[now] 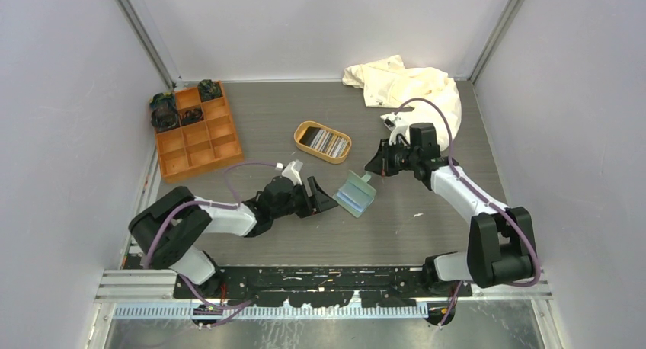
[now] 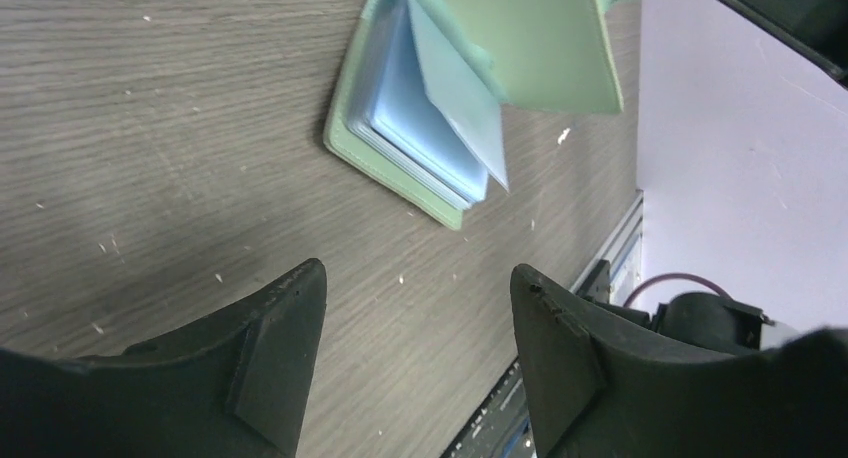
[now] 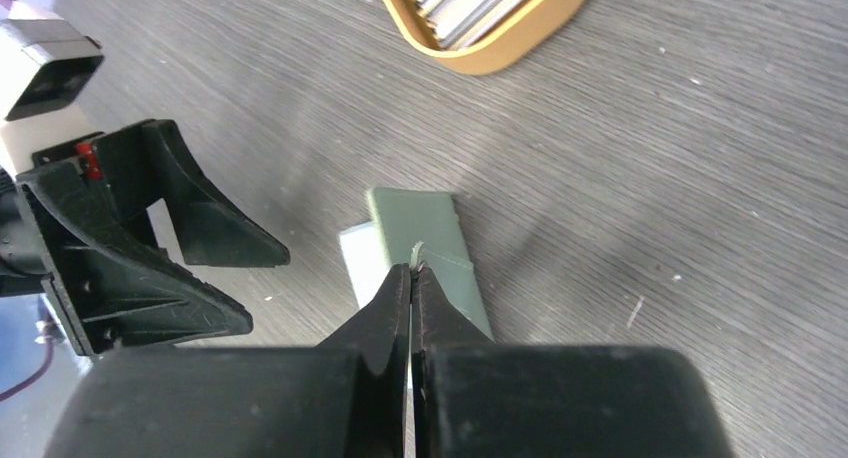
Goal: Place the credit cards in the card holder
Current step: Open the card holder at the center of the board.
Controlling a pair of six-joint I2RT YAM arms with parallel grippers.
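The sage-green card holder (image 1: 356,194) lies folded open on the table, with light blue sleeve pages inside. Its upper flap (image 2: 530,38) is lifted. My right gripper (image 1: 374,169) is shut on the edge of that flap, and a sliver of green shows at the closed tips of the right gripper (image 3: 412,270) above the card holder (image 3: 425,223). My left gripper (image 1: 324,199) sits just left of the holder, open and holding nothing. In the left wrist view, bare table shows between the fingers of the left gripper (image 2: 415,278). Credit cards (image 1: 327,142) stand on edge in the tan tray.
The oval tan tray (image 1: 311,152) sits behind the holder, and its rim (image 3: 500,56) shows in the right wrist view. An orange compartment box (image 1: 196,132) is at the back left. A crumpled white cloth (image 1: 407,86) lies at the back right, behind the right arm.
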